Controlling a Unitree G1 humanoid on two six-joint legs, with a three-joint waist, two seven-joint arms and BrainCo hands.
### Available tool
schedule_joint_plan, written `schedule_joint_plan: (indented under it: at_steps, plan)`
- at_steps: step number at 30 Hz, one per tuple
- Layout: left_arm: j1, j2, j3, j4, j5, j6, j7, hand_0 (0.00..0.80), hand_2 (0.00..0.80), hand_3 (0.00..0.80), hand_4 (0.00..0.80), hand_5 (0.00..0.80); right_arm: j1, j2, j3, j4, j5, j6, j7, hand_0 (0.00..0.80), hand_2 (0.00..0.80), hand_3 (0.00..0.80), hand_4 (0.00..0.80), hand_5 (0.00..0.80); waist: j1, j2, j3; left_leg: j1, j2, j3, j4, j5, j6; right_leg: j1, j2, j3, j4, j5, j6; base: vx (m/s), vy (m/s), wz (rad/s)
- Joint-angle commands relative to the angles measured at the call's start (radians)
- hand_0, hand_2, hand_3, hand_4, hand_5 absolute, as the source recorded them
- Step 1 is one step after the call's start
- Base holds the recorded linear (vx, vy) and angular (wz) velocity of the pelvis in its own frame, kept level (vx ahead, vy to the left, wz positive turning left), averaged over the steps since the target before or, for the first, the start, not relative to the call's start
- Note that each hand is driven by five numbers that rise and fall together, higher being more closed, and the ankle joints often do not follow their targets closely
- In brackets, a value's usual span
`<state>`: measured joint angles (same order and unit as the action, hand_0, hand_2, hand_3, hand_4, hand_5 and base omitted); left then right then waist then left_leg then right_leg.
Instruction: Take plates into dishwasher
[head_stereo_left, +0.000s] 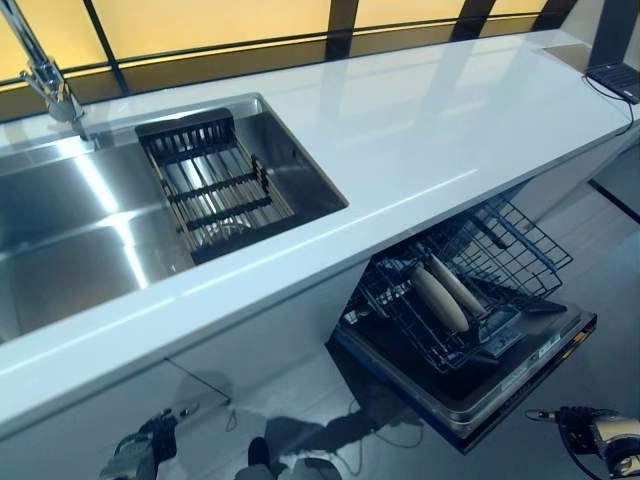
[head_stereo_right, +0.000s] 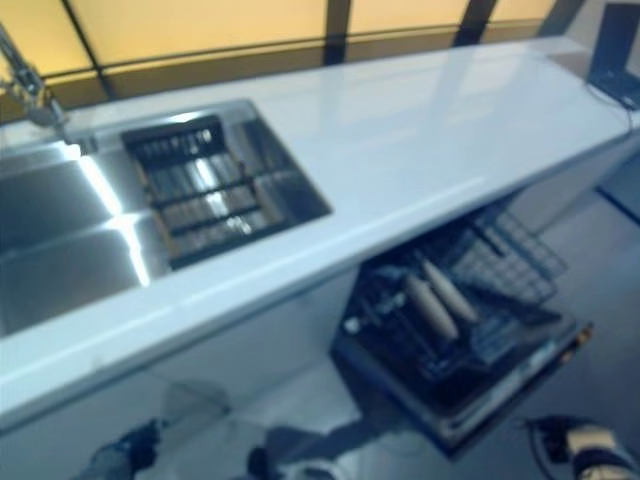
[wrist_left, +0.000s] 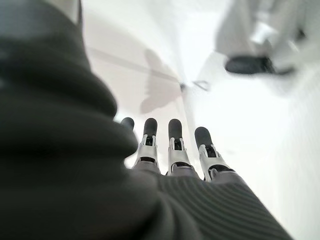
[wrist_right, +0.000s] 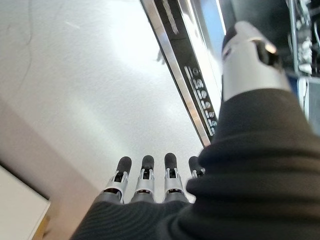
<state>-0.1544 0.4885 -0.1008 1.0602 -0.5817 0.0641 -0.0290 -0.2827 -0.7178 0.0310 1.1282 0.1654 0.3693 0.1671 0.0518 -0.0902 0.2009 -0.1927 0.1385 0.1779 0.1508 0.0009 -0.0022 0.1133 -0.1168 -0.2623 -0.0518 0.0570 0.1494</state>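
I am seeing two plates (head_stereo_left: 447, 293) standing on edge, side by side, in the lower rack (head_stereo_left: 470, 290) of the open dishwasher (head_stereo_left: 470, 385), right of centre in the lower half of the eye views. The rack is sitting pulled out over the lowered door, under the front edge of the white bench (head_stereo_left: 420, 130). My left robot hand (head_stereo_left: 135, 455) is hanging at the bottom left of the frame, well apart from the plates and below the bench; in its own wrist view its fingers (wrist_left: 174, 145) are lying straight and relaxed, holding nothing, with the pale cabinet front and floor past them. My right robot hand (head_stereo_left: 610, 440) is hanging at the bottom right corner, just beyond the door's outer edge and lower in the frame than the plates; its fingers (wrist_right: 144, 175) are also lying straight, empty, and the door's control strip is showing past them. In the upper left, a dark drying rack (head_stereo_left: 210, 185) is resting in the steel sink (head_stereo_left: 80, 230), with the tap (head_stereo_left: 45, 70) beside it.
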Motion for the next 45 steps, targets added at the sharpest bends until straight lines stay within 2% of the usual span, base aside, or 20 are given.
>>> schedule_joint_plan:
  at_steps: [1,7,8,10,12,13,14,15,17,19,21,24,27,29,30,32,33,36,40,45]
  plan:
    - [-0.030,0.010,0.057,-0.019,-0.048,-0.002,0.011,0.000,0.000,0.000,0.000,0.000,-0.019,-0.023,-0.016,-0.038,0.050,0.045,-0.026,0.000,0.000,0.000,0.000,0.000,0.011,-0.017,0.082,-0.088,-0.080,-0.050,-0.046,-0.003,0.021,-0.006,0.013,-0.015,0.187,-0.185,-0.090,-0.393,-0.417,0.06]
    - [0.045,-0.041,0.090,-0.026,-0.106,-0.009,0.039,0.000,0.000,0.000,0.000,0.000,-0.002,-0.020,-0.009,-0.032,0.002,0.072,0.008,0.000,0.000,0.000,0.000,0.000,0.012,0.019,0.108,-0.069,-0.049,-0.111,-0.238,0.134,-0.039,-0.055,0.104,-0.012,0.246,-0.297,-0.174,-0.314,-0.322,0.28]
    - [0.068,-0.050,0.106,-0.019,-0.125,-0.019,0.042,0.000,0.000,0.000,0.000,0.000,0.001,-0.026,-0.010,-0.033,-0.018,0.084,0.020,0.000,0.000,0.000,0.000,0.000,0.008,0.025,0.112,-0.075,-0.040,-0.099,-0.238,0.120,-0.043,-0.066,0.117,-0.019,0.251,-0.299,-0.187,-0.318,-0.307,0.27]
    - [0.111,-0.077,0.137,-0.019,-0.130,-0.020,0.048,0.000,0.000,0.000,0.000,0.000,0.018,-0.025,-0.019,-0.010,-0.032,0.101,0.020,0.000,0.000,0.000,0.000,0.000,0.007,0.029,0.128,-0.057,-0.028,-0.004,-0.238,0.116,-0.070,-0.070,0.141,-0.048,0.212,-0.272,-0.193,-0.383,-0.363,0.37]
    - [0.131,-0.095,0.140,-0.016,-0.106,-0.031,0.034,0.000,0.000,0.000,0.000,0.000,0.051,-0.014,-0.031,-0.002,0.003,0.098,-0.015,0.000,0.000,0.000,0.000,0.000,0.006,0.034,0.145,-0.045,-0.027,0.056,-0.216,0.184,-0.101,-0.048,0.152,-0.071,0.168,-0.245,-0.197,-0.289,-0.259,0.61]
    - [0.135,-0.106,0.139,-0.009,-0.087,-0.040,0.020,0.000,0.000,0.000,0.000,0.000,0.075,-0.005,-0.048,0.013,0.042,0.090,-0.036,0.000,0.000,0.000,0.000,0.000,0.001,0.027,0.154,-0.054,-0.010,0.128,-0.069,0.153,-0.103,-0.036,0.138,-0.101,0.138,-0.228,-0.208,-0.239,-0.217,0.48]
    - [0.135,-0.107,0.137,-0.006,-0.087,-0.046,0.017,0.000,0.000,0.000,0.000,0.000,0.082,-0.003,-0.052,0.017,0.053,0.087,-0.038,0.000,0.000,0.000,0.000,0.000,0.000,0.025,0.156,-0.059,-0.003,0.145,-0.023,0.130,-0.101,-0.031,0.135,-0.107,0.130,-0.224,-0.211,-0.245,-0.202,0.47]
    - [0.134,-0.109,0.136,0.003,-0.084,-0.058,-0.006,0.000,0.000,0.000,0.000,0.000,0.101,0.004,-0.072,0.031,0.093,0.077,-0.048,0.000,0.000,0.000,0.000,0.000,-0.005,0.012,0.157,-0.060,0.015,0.201,0.136,0.025,-0.068,-0.020,0.116,-0.134,0.092,-0.199,-0.215,-0.163,-0.110,0.69]
    - [0.123,-0.109,0.131,0.010,-0.081,-0.064,-0.018,0.000,0.000,0.000,0.000,0.000,0.109,0.004,-0.095,0.052,0.115,0.063,-0.054,0.000,0.000,0.000,0.000,0.000,-0.005,0.000,0.154,-0.051,0.033,0.215,0.318,-0.109,-0.016,-0.017,0.105,-0.144,0.058,-0.177,-0.209,-0.170,-0.038,0.58]
    - [0.110,-0.114,0.131,0.008,-0.069,-0.065,-0.014,0.000,0.000,0.000,0.000,0.000,0.118,0.005,-0.122,0.068,0.168,0.040,-0.064,0.000,0.000,0.000,0.000,0.000,-0.008,-0.002,0.140,-0.016,0.013,0.209,0.375,-0.185,0.015,-0.034,0.099,-0.146,0.050,-0.162,-0.193,-0.147,0.054,0.19]
    - [0.093,-0.125,0.128,0.002,-0.037,-0.064,-0.014,0.000,0.000,0.000,0.000,0.000,0.151,0.003,-0.196,0.068,0.302,0.021,-0.069,0.000,0.000,0.000,0.000,0.000,-0.027,0.012,0.106,0.083,-0.029,0.193,0.399,-0.217,0.011,-0.068,0.112,-0.140,0.060,-0.157,-0.175,-0.154,0.117,0.41]
    - [0.073,-0.130,0.115,0.002,-0.028,-0.071,-0.021,0.000,0.000,0.000,0.000,0.000,0.171,0.022,-0.246,0.006,0.436,0.033,-0.097,0.000,0.000,0.000,0.000,0.000,-0.058,0.057,0.081,0.248,-0.156,0.096,0.009,-0.207,0.014,-0.170,0.128,-0.117,0.131,-0.141,-0.130,-0.209,0.240,0.70]
    - [0.036,-0.128,0.077,0.016,-0.017,-0.078,-0.017,0.000,0.000,0.000,0.000,0.000,0.169,0.045,-0.262,-0.029,0.522,0.014,-0.152,0.000,0.000,0.000,0.000,0.000,-0.072,0.074,0.097,0.251,-0.187,0.080,-0.052,-0.217,0.033,-0.251,0.125,-0.130,0.149,-0.098,-0.098,-0.314,0.102,0.29]
    - [0.043,-0.129,0.063,0.047,0.015,-0.093,-0.018,0.000,0.000,0.000,0.000,0.000,0.157,0.051,-0.256,-0.025,0.544,0.012,-0.141,0.000,0.000,0.000,0.000,0.000,-0.066,0.092,0.105,0.254,-0.189,0.076,-0.072,-0.193,0.015,-0.260,0.124,-0.159,0.205,-0.135,-0.112,-0.286,0.031,0.18]
    - [0.044,-0.123,0.060,0.051,0.018,-0.095,-0.022,0.000,0.000,0.000,0.000,0.000,0.154,0.049,-0.256,-0.027,0.555,0.019,-0.144,0.000,0.000,0.000,0.000,0.000,-0.069,0.096,0.107,0.246,-0.191,0.062,-0.074,-0.190,0.020,-0.266,0.123,-0.133,0.231,-0.154,-0.119,-0.229,0.001,0.12]
    - [0.041,-0.108,0.055,0.062,0.000,-0.097,-0.025,0.000,0.000,0.000,0.000,0.000,0.150,0.050,-0.260,-0.018,0.553,0.033,-0.148,0.000,0.000,0.000,0.000,0.000,-0.067,0.107,0.114,0.202,-0.183,0.068,-0.040,-0.209,0.052,-0.278,0.065,-0.117,0.305,-0.168,-0.127,-0.234,0.000,0.36]
    - [0.034,-0.098,0.065,0.064,-0.038,-0.087,-0.008,0.000,0.000,0.000,0.000,0.000,0.130,0.055,-0.258,0.017,0.561,0.036,-0.133,0.000,0.000,0.000,0.000,0.000,-0.043,0.121,0.118,0.156,-0.162,0.087,0.009,-0.220,0.079,-0.241,-0.027,-0.123,0.301,-0.150,-0.141,-0.195,-0.032,0.23]
    - [0.039,-0.098,0.065,0.080,-0.073,-0.081,-0.003,0.000,0.000,0.000,0.000,0.000,0.103,0.062,-0.264,0.076,0.562,0.037,-0.156,0.000,0.000,0.000,0.000,0.000,-0.038,0.142,0.112,0.077,-0.142,0.028,0.139,-0.268,0.115,-0.207,-0.128,0.039,0.249,-0.058,-0.147,-0.119,-0.114,0.08]
    - [0.064,-0.088,0.091,0.078,-0.159,-0.057,0.011,0.000,0.000,0.000,0.000,0.000,0.079,0.097,-0.244,0.072,0.537,0.034,-0.195,0.000,0.000,0.000,0.000,0.000,-0.026,0.114,0.111,0.047,-0.086,0.034,0.234,-0.295,0.106,-0.177,-0.084,0.047,0.214,-0.085,-0.116,-0.008,-0.332,0.26]
    - [0.069,-0.096,0.095,0.039,-0.105,-0.055,-0.020,0.000,0.000,0.000,0.000,0.000,0.114,0.108,-0.262,0.057,0.565,0.042,-0.194,0.000,0.000,0.000,0.000,0.000,-0.025,0.078,0.114,0.032,-0.078,0.035,0.195,-0.230,0.083,-0.136,-0.062,0.035,0.118,-0.048,-0.092,-0.062,-0.233,-0.24]
